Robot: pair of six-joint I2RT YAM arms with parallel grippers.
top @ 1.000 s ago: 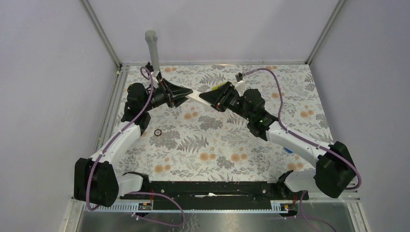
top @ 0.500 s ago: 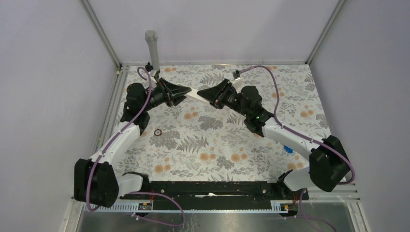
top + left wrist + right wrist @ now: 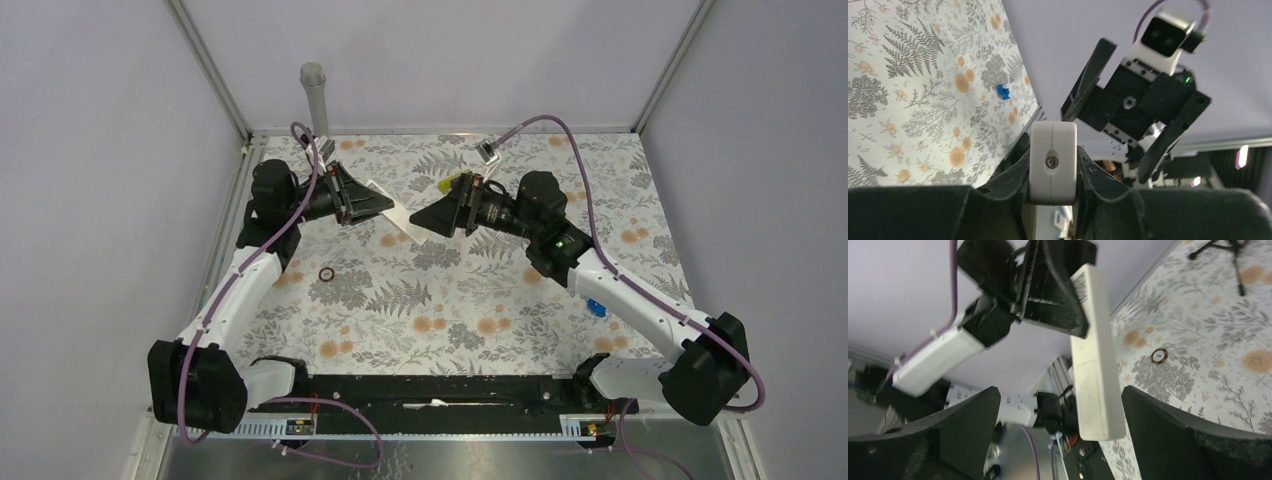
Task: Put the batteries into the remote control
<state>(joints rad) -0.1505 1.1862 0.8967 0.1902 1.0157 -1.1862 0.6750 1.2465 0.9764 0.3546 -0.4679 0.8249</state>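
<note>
While the remote control (image 3: 1093, 365) hangs clear of the table (image 3: 450, 300), we note it is clamped at one end by the left gripper (image 3: 365, 197). The left wrist view shows both fingers pressed on its flanks.

Its long axis runs from that claw straight toward the right gripper (image 3: 422, 217), far-left to near-right in the top view. The free end sits at the mouth of the right gripper. Its fingers (image 3: 1168, 430) stand wide apart on either side of the bar, touching nothing that we can see. The bar lies off-centre there, nearer one finger than the other.

The face turned to the right wrist camera is plain white with a cross seam; we judge this the battery-cover side.

Batteries: we find none in any view.

Next move, in our judgement, belongs to the right arm, working along the bar's axis.

On the table: a small dark ring (image 3: 326, 274) near the left arm, a blue piece (image 3: 597, 307) by the right arm.
</note>
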